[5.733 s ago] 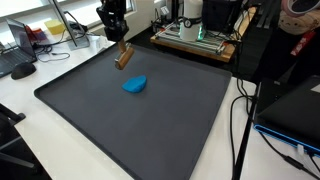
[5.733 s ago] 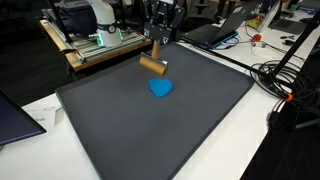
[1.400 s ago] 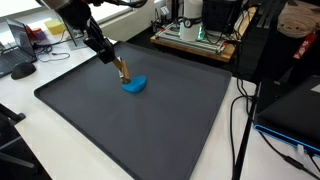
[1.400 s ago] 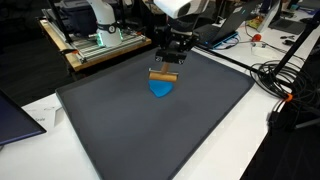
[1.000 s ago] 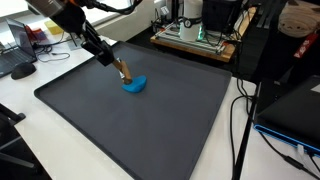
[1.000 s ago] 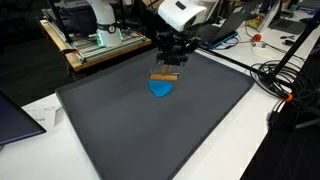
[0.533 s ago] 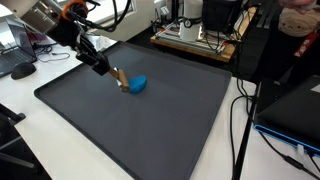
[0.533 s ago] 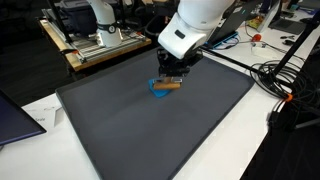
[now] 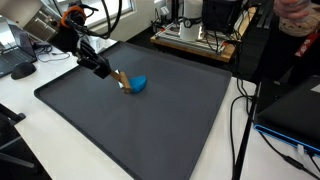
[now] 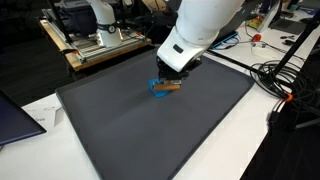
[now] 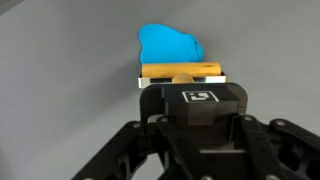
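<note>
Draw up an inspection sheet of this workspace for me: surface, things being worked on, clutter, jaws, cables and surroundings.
Surface: dark mat lying on a white table.
Job's things: wooden tool tilted down beside a blue lump; whether they touch cannot be told.
Clutter: nothing seen on the mat.
Jaws: shut on the wooden tool.
Cables: black cables bunched at the table edge.
Surroundings: machine on a wooden board; open laptop off the mat.
</note>
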Robot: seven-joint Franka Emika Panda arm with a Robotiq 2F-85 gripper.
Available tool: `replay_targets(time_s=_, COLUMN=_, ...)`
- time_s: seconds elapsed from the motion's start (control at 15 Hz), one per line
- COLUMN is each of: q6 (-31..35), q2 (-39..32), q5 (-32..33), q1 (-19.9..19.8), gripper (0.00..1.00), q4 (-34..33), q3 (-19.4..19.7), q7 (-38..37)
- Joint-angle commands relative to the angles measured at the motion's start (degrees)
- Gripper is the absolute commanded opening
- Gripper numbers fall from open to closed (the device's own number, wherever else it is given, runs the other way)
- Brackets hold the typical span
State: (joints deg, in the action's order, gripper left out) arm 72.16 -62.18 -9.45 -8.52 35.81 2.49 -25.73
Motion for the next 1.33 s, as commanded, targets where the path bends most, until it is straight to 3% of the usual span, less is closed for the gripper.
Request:
replay_targets(time_s=0.0, q6=-6.1, q2=-3.4, q5=-1.6, q1=-1.0, gripper=0.22, q4=-7.8, q3=-1.2, q7=-0.7)
replay_targets(time_s=1.27, q6=-3.1, q2=-2.2, q5=0.1, q1=-1.1, gripper=0.22, q4=-8.8, q3=-1.4, q7=-0.4)
